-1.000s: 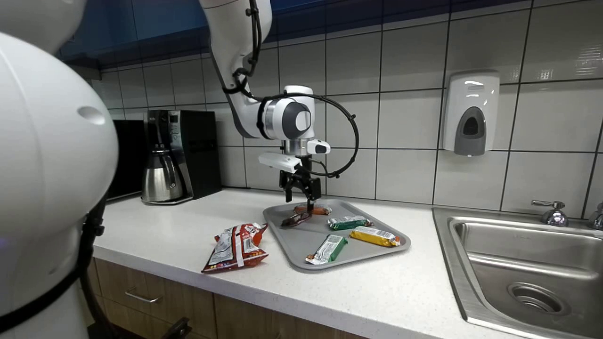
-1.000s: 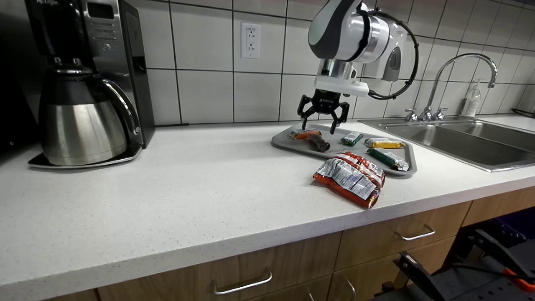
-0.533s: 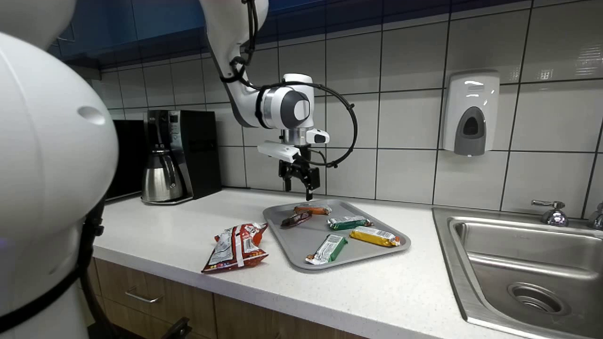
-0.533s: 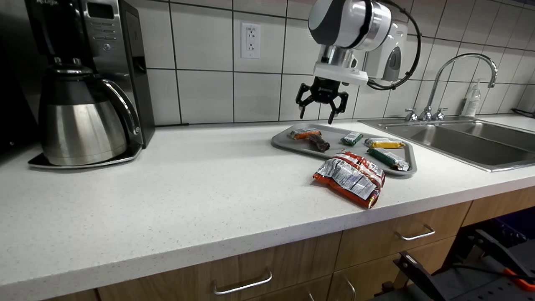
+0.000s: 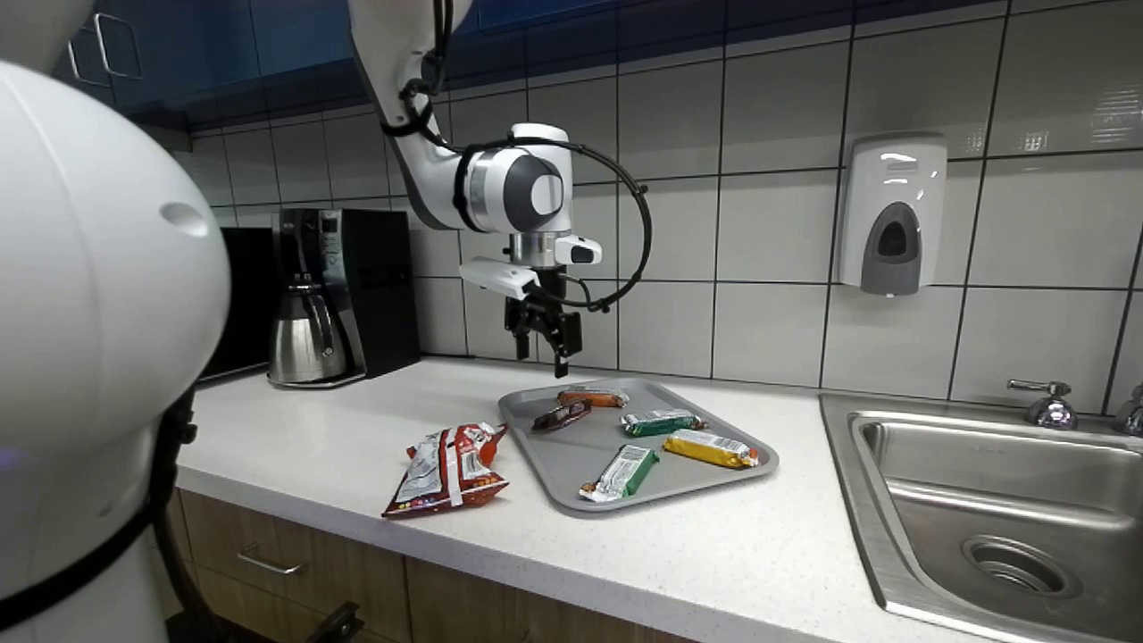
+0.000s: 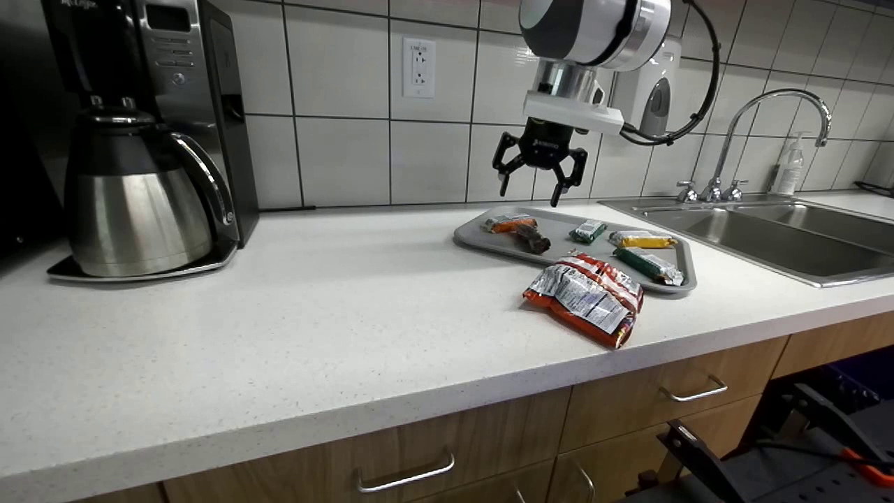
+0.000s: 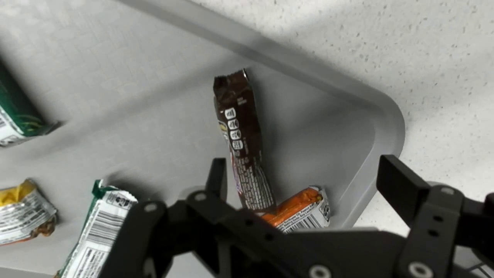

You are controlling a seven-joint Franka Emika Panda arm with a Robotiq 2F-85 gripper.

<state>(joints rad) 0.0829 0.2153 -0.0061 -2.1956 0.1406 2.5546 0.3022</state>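
My gripper point(image 5: 542, 365) is open and empty, raised above the grey tray point(image 5: 576, 460). It also shows open in an exterior view point(image 6: 529, 199). In the wrist view, the fingers point(image 7: 307, 173) stand wide apart. A brown-wrapped bar point(image 7: 243, 135) lies on the tray below them, nearer the left finger. Its lower end meets an orange-wrapped bar point(image 7: 301, 208), partly hidden by the gripper. In both exterior views the brown bar point(image 5: 563, 416) lies beside the orange bar point(image 6: 511, 223) at one end of the tray. The gripper touches nothing.
Two green bars point(image 5: 661, 422) point(image 5: 621, 473) and a yellow bar point(image 5: 710, 449) lie elsewhere on the tray. A red snack bag point(image 5: 451, 471) lies on the counter beside it. A coffee maker point(image 6: 223, 119) with a steel carafe point(image 6: 143, 216) and a sink point(image 5: 1000, 500) stand farther off.
My gripper has risen from low over the tray, where a finger was close to the brown bar, then shifted left in an exterior view. It stays open. The bars and bag have not moved.
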